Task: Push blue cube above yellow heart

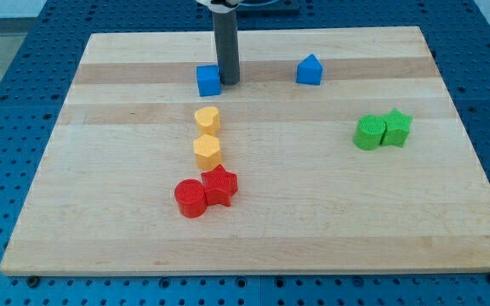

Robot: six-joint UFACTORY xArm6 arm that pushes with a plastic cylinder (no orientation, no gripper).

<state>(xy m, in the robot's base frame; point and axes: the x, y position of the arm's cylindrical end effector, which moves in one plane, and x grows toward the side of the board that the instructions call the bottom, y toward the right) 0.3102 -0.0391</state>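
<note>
The blue cube [208, 80] sits near the view's top, left of centre. My tip [229, 82] stands right beside the cube's right side, touching or nearly touching it. The yellow heart [207, 118] lies just below the cube, with a small gap between them. The rod rises straight up out of the view's top.
A yellow hexagon [207, 151] lies below the heart. A red cylinder [190, 198] and a red star [220, 184] touch each other further down. A blue pentagon-like block [310, 70] is at the top right. A green cylinder [367, 133] and green star [395, 127] sit at the right.
</note>
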